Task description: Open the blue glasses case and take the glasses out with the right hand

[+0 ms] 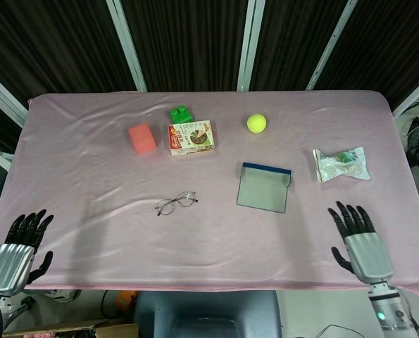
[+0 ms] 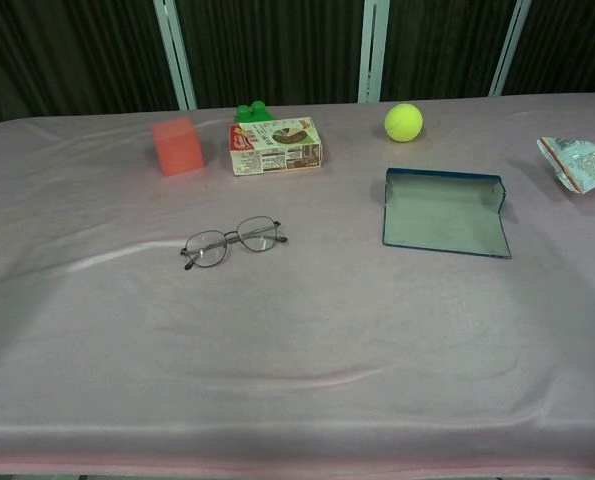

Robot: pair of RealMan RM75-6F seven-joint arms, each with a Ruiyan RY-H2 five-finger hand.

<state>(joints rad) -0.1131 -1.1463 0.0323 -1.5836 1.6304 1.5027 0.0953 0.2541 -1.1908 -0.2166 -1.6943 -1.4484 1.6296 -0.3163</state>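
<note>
The blue glasses case lies open and flat on the pink cloth, right of centre, its grey lining up. Thin wire-framed glasses rest on the cloth to the left of the case, apart from it. In the head view my right hand hangs at the table's near right edge, fingers spread, holding nothing. My left hand is at the near left corner, fingers apart and empty. Neither hand shows in the chest view.
Along the back stand a red block, a green toy brick, a small printed box and a yellow-green tennis ball. A snack packet lies at the right.
</note>
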